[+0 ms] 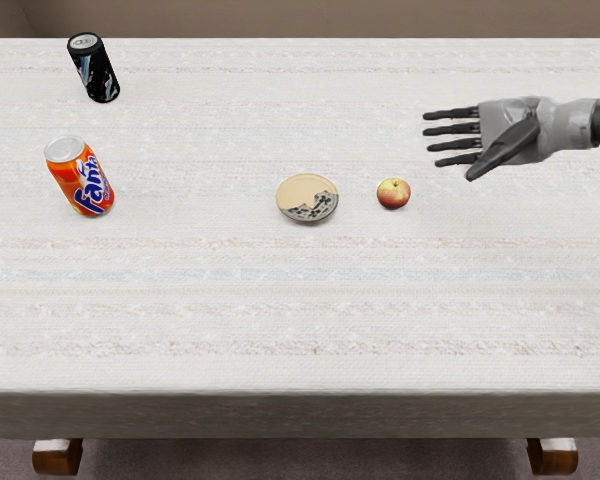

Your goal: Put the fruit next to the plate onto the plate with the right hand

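A small red and yellow apple (394, 193) lies on the white table, just right of a small round plate (307, 198) with a cream top and a dark patterned rim. The two are apart by a short gap. My right hand (465, 140) comes in from the right edge and hovers above and to the right of the apple. Its fingers are stretched out straight toward the left and hold nothing. The left arm is out of sight.
An orange Fanta can (79, 176) stands tilted at the left of the table. A black can (93, 67) stands near the far left corner. The table's front edge (300, 395) runs across the bottom of the view.
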